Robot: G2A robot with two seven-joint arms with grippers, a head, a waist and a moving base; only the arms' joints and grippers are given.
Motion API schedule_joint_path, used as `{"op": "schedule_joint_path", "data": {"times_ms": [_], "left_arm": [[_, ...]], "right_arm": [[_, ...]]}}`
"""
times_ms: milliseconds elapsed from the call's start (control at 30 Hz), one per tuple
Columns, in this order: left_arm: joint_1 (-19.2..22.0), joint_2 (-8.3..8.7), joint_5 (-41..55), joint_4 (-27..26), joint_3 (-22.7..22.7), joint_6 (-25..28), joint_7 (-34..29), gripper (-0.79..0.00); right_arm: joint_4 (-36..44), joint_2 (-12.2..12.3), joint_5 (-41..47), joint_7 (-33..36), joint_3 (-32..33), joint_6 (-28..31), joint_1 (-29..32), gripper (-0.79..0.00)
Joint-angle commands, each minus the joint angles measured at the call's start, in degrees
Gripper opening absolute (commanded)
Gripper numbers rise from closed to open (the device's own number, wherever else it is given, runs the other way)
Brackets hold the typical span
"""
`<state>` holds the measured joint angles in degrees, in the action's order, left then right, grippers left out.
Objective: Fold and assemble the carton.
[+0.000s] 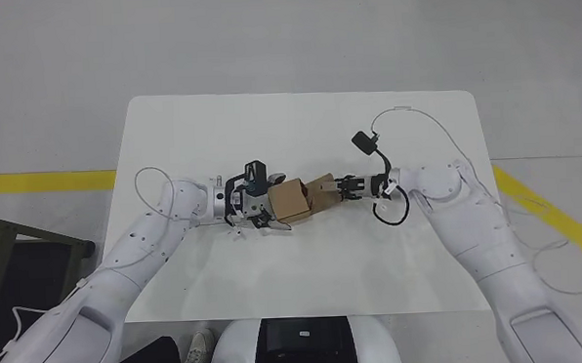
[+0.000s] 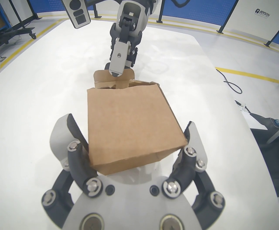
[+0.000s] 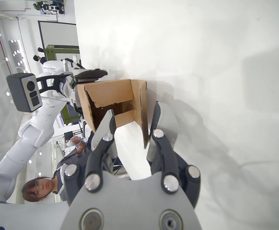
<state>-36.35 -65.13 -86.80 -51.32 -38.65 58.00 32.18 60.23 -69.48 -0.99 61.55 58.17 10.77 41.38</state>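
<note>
1 carton (image 2: 124,109); left gripper (image 2: 130,122) seemingly clamping; underside hidden.

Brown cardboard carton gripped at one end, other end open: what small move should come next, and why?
Probably the right gripper should press the projecting end flap inward over the opening. The left gripper clamps the brown cardboard carton at its other end, steadying it; the flap stands out between the right gripper's open fingers, and the mouth gapes.
</note>
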Motion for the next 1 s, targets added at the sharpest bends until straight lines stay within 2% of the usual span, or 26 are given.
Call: {"op": "schedule_joint_path", "data": {"times_ms": [0,467,633,867,900,967], "left_arm": [[0.03,-0.02,0.00,0.03,0.05,0.00,0.14,0.000],[0.30,-0.01,-0.09,0.06,0.43,0.00,0.74,0.000],[0.26,0.06,-0.05,0.12,0.42,0.00,0.73,0.000],[0.14,0.14,0.14,0.06,0.77,0.00,0.44,0.000],[0.16,0.13,0.19,0.03,0.89,0.00,0.36,0.000],[0.23,0.13,0.46,0.07,1.14,0.00,0.25,0.000]], "right_arm": [[0.88,0.06,-0.08,0.16,0.02,-0.24,0.09,-0.471],[9.56,0.28,2.63,-0.22,0.12,-4.52,2.90,-0.446],[10.02,0.36,5.41,-0.14,0.80,-3.51,3.89,-0.379],[9.24,0.53,10.54,1.23,2.07,-1.71,5.23,-0.394],[9.01,0.49,11.65,1.79,2.09,-1.23,5.35,-0.369],[7.97,0.48,12.58,2.28,2.13,-0.78,5.30,-0.406]]}}
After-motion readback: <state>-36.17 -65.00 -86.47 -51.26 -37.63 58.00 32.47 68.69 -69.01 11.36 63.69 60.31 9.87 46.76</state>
